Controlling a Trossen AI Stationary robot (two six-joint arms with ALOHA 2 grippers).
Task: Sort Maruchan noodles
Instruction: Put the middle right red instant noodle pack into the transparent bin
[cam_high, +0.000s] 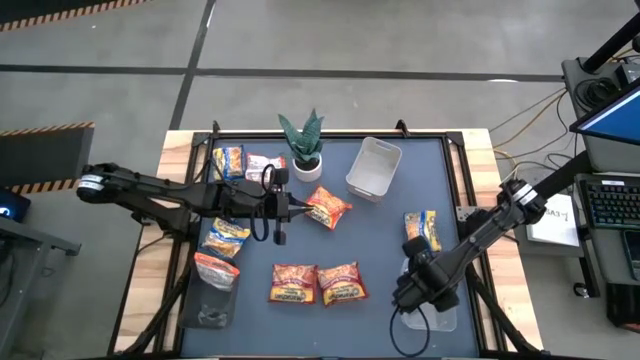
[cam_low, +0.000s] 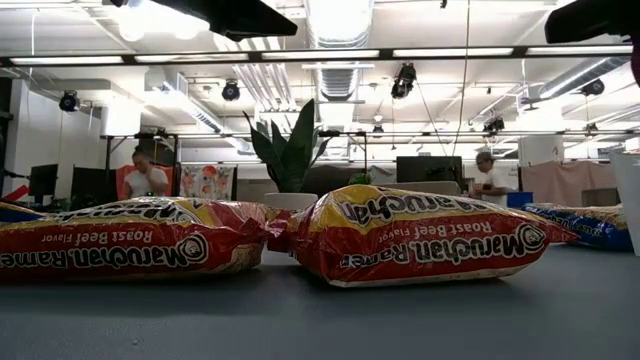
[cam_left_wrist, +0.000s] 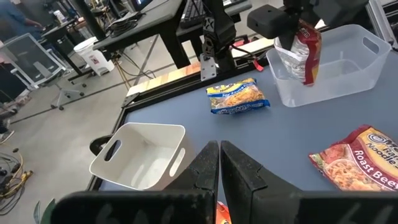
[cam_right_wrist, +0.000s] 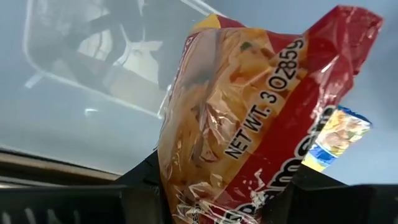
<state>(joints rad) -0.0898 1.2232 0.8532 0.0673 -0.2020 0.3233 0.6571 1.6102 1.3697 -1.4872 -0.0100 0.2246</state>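
1. Crinkly plastic: your right gripper (cam_left_wrist: 297, 28) is pinching a light red ramen packet (cam_right_wrist: 249, 124) by its edge, dangling over the clear bin (cam_left_wrist: 348, 68) near the table's front-right corner.
2. Your left gripper (cam_left_wrist: 219, 163) is hovering clenched, empty, mid-table.

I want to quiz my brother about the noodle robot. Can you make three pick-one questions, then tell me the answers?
1. Where does the right gripper hold its Maruchan ramen packet?
A) over the clear bin
B) over the plant
C) on the floor

2. What colour is the empty bin beside the potted plant?
A) green
B) white
C) black

3. How are the left gripper fingers?
A) wide open
B) squeezing the plant
C) shut, holding nothing

Answers: 1 A, the packet hangs above the clear bin. 2 B, its walls are white. 3 C, the fingers are pressed together with nothing between them.
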